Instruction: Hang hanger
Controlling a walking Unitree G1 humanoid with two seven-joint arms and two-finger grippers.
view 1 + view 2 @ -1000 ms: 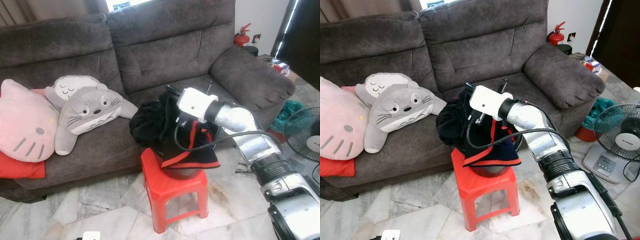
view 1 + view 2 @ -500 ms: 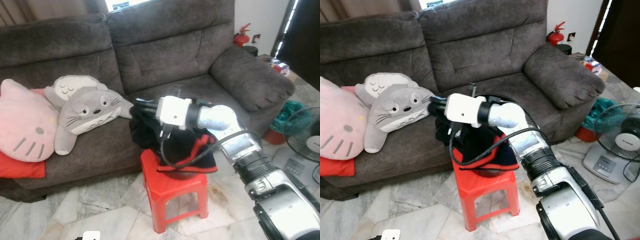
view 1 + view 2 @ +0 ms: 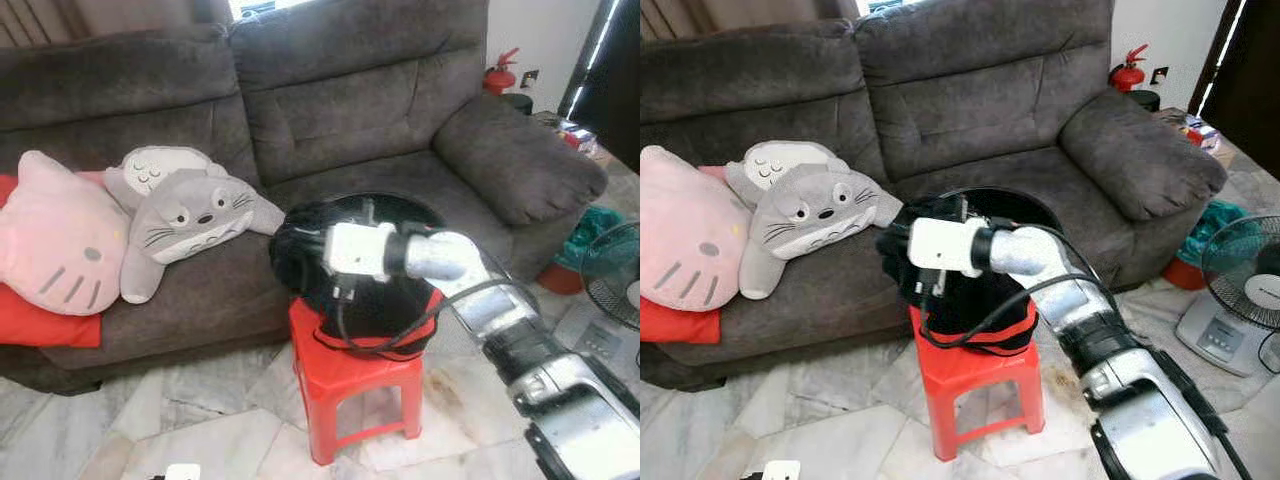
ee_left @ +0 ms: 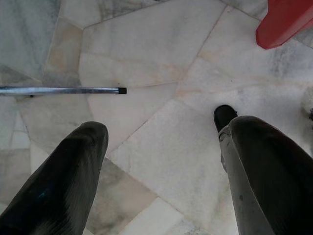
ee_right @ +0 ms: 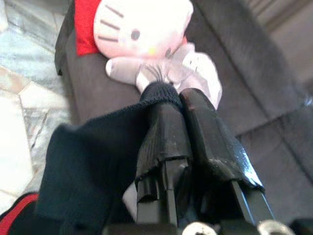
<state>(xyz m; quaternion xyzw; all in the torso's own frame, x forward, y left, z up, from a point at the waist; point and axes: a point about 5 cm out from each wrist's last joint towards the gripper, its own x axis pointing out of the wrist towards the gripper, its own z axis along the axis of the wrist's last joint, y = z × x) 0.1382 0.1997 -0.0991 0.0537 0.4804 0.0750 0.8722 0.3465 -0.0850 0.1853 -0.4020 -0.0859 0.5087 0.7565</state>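
A: Starting at the left, what lies on the grey sofa (image 3: 350, 90)?

B: A pink cat-face cushion (image 3: 55, 235) over something red that is mostly hidden, then a grey plush creature (image 3: 185, 210) with a second one tucked behind it.

A: And the left claw (image 4: 161, 147)?

B: Its wrist view looks down on pale marble floor (image 4: 146, 63). The two black fingers (image 4: 63, 181) stand wide apart, grasping nothing. A thin metal rod (image 4: 61, 90) lies on the tiles and a red stool leg (image 4: 286, 22) is cut off at the frame's edge.

A: The middle?

B: A red plastic stool (image 3: 355, 390) carries a black round tub, nearly covered by a black garment (image 3: 310, 250) with red trim (image 3: 385, 345). The silver right arm (image 3: 480, 300) crosses in front and blocks much of it.

A: The right claw?

B: The right claw (image 5: 183, 105) is clenched on a fold of the garment, its fingers pressed together.

A: The hanger?

B: I cannot make one out; the cloth and arm cover that spot.

A: Further right?

B: A red fire extinguisher (image 3: 503, 70) by the wall, a teal bag (image 3: 600, 225) and a fan (image 3: 615, 285), cut off.
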